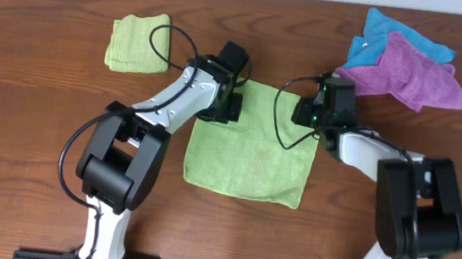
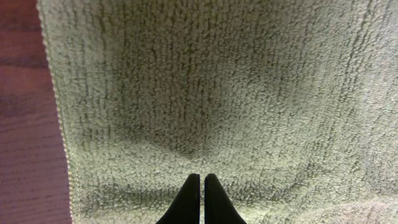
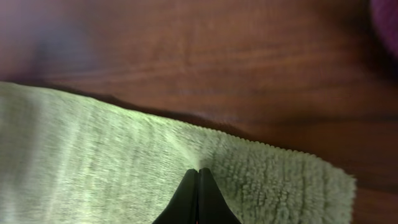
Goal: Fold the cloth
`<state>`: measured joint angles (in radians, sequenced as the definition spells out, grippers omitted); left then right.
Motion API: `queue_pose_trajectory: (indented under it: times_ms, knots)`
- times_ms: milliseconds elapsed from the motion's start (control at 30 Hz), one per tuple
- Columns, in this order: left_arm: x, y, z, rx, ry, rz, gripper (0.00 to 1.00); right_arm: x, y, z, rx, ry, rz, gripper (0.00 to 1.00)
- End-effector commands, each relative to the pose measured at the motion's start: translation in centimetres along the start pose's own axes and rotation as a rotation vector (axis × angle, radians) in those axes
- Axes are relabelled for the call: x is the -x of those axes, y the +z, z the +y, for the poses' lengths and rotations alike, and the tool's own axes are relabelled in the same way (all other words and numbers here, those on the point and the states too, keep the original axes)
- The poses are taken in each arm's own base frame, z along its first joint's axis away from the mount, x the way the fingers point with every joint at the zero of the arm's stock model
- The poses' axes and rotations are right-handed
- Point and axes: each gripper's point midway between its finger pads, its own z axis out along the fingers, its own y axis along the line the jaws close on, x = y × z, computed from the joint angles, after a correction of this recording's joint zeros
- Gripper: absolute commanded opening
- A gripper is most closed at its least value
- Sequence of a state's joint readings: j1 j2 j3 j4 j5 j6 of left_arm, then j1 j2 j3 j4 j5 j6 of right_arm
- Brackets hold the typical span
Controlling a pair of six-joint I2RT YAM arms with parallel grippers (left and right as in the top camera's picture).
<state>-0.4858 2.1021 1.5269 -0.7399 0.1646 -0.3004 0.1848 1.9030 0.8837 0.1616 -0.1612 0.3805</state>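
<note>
The light yellow-green cloth (image 1: 250, 148) lies spread open on the wooden table between my two arms. My left gripper (image 1: 220, 110) is over its left part, well in from the far left corner. In the left wrist view the fingers (image 2: 202, 176) are shut, with the cloth (image 2: 217, 81) puckered at their tips and its left hem running down the frame. My right gripper (image 1: 310, 116) is at the far right corner. In the right wrist view its fingers (image 3: 198, 170) are shut on the cloth (image 3: 93, 149) just inside the far edge, and a crease runs from the tips. The white tag is not visible.
A second green cloth (image 1: 138, 42), folded small, lies at the far left. A blue cloth (image 1: 385, 30) and a purple cloth (image 1: 415, 75) lie crumpled at the far right, close behind my right arm. Bare wood (image 3: 217, 56) lies beyond the cloth's far edge.
</note>
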Motion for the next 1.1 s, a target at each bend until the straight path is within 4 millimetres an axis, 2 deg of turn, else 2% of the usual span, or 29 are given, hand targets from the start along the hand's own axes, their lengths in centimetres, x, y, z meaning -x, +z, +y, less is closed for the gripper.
queue_pose_trajectory:
  times_ms: [0,100,233,367,500,633,700,833,933,1067]
  knots:
    - [0.5,-0.3,-0.1,0.005,-0.015,-0.01,0.06,-2.3,1.1,0.3,0.042,-0.019,0.077,0.02]
    - [1.0,-0.3,-0.3,-0.001,-0.012,-0.033,0.06,-2.4,0.2,1.8,0.107,0.012,0.11,0.02]
    - [2.2,-0.4,-0.7,-0.017,-0.007,-0.082,0.06,-0.1,-2.1,3.0,0.121,0.021,0.051,0.02]
    - [2.1,-0.4,-0.8,-0.02,-0.006,-0.077,0.06,3.4,-3.7,1.9,0.016,-0.038,-0.088,0.01]
    - [2.0,-0.4,-0.5,-0.004,-0.004,-0.076,0.06,4.9,-4.7,2.3,0.006,-0.098,-0.124,0.02]
    - [2.7,-0.4,-0.4,0.011,0.0,-0.109,0.06,3.9,-5.7,2.8,-0.018,-0.081,-0.05,0.02]
    - [3.2,-0.5,-0.3,0.018,0.014,-0.128,0.06,2.2,-6.1,1.3,-0.114,-0.013,0.007,0.02]
    - [3.7,-0.6,-0.4,0.015,0.023,-0.149,0.06,-1.1,-7.3,-3.3,-0.371,0.201,0.082,0.02]
    - [3.9,-0.6,-0.5,0.011,0.023,-0.159,0.06,-1.6,-7.6,-4.1,-0.423,0.308,0.069,0.02]
    - [4.2,-0.6,-0.6,0.007,0.024,-0.171,0.06,-2.0,-6.5,-4.4,-0.429,0.394,0.063,0.02]
